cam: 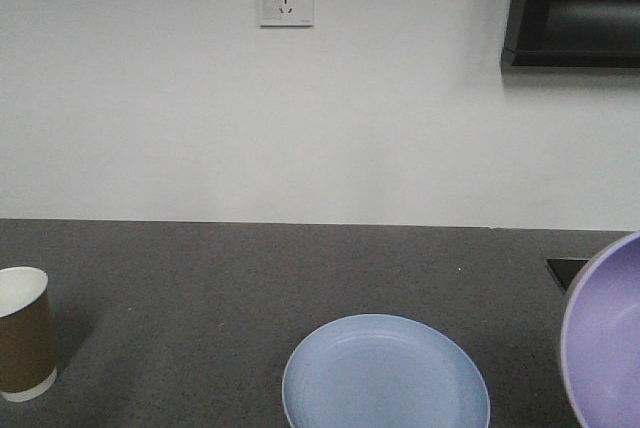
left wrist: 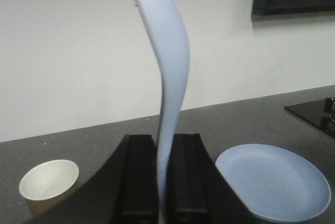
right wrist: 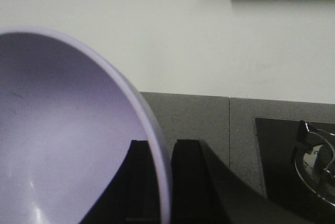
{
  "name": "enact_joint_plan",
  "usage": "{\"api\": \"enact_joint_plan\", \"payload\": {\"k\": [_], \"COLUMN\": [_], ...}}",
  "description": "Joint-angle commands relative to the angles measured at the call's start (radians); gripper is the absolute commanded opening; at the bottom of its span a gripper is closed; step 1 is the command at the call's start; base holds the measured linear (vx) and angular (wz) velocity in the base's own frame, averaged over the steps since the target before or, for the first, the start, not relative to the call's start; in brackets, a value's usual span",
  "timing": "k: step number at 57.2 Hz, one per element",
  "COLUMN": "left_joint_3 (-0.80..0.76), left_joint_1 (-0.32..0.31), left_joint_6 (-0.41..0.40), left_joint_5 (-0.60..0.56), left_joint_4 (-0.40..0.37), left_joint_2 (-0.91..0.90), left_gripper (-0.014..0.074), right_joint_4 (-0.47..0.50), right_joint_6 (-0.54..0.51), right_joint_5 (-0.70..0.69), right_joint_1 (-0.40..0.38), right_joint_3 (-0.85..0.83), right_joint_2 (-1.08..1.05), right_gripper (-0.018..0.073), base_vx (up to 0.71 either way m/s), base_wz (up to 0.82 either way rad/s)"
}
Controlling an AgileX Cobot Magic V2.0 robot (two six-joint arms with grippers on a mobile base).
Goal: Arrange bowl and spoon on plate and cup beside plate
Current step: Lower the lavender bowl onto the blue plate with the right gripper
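Left hand is clamped on the upright spoon, left of the plate. Right hand grips the lavender bowl by its rim, right of the plate. Paper cup stands on the worktop, well left of the plate.

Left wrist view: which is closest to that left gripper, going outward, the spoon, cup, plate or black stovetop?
1. The spoon, clamped in the left gripper itself.
2. The cup, left, and the plate, right: too close to call.
3. The black stovetop, far right, at the back.
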Motion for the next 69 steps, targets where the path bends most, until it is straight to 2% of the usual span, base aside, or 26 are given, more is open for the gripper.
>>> {"api": "enact_joint_plan", "payload": {"k": [1,69], "left_joint_3": [-0.024,-0.024], "left_joint_1": [-0.002,-0.002], "left_joint_6": [-0.01,-0.01], "left_joint_5": [-0.083,-0.097], "left_joint_4": [-0.006,-0.007], "left_joint_2": [0.011,0.011], "left_gripper": [0.0,0.0], "right_joint_4": [0.003,0.004], "right_joint_6": [-0.007,-0.007], "right_joint_5": [-0.091,-0.092], "right_joint_1": [0.001,0.001], "right_joint_3": [-0.029,-0.029], "right_joint_2": [0.004,0.004], "right_gripper": [-0.0008,-0.0008], "base_vx": [0.11,0.01], "base_wz": [-0.25,-0.01]}}
